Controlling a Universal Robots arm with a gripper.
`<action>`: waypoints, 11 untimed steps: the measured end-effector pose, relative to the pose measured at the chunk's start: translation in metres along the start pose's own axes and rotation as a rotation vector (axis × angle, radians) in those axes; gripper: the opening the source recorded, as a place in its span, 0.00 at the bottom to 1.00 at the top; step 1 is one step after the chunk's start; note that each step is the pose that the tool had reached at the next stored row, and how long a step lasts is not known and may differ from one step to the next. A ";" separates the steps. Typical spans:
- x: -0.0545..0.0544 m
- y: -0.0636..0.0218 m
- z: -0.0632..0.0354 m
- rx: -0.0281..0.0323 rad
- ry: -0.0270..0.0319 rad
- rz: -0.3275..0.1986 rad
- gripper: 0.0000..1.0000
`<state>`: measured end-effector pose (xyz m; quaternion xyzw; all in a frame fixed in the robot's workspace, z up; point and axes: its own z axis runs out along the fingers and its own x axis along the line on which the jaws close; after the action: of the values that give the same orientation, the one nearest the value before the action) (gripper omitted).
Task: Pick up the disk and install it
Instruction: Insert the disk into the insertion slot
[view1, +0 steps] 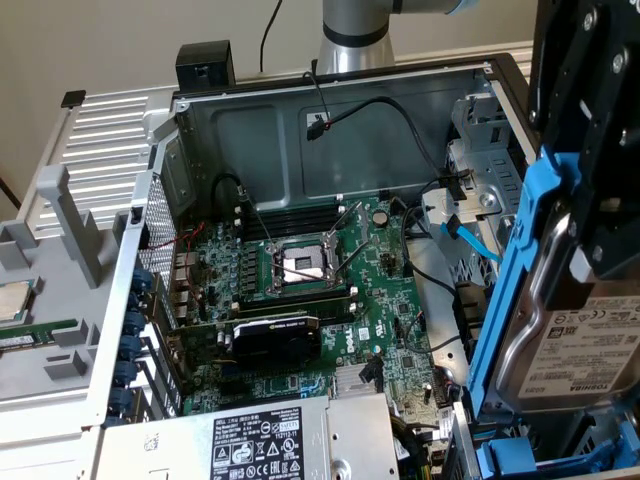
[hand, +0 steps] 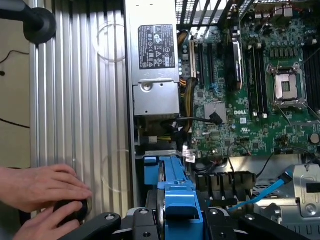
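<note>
Pincer (hand: 181, 224) | grasping disk (view1: 575, 345) | disk stands on edge between both jaws

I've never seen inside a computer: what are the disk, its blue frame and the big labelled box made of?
The disk body looks like bare metal: silver, dully shiny, with a white printed sticker. Its blue frame looks like moulded plastic: uniform bright colour, matte. The labelled box seems to be sheet metal: grey, flat-sided, also stickered.
</note>
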<state>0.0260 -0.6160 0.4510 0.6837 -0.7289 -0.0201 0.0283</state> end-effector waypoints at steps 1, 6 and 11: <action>0.000 0.0000 0.0005 0.0003 0.0000 0.000 0.37; -0.002 0.0001 0.0020 0.0045 0.0004 -0.011 0.37; -0.002 0.0000 0.0024 0.0102 0.0030 -0.056 0.37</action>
<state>0.0260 -0.6137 0.4486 0.7041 -0.7095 -0.0162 0.0253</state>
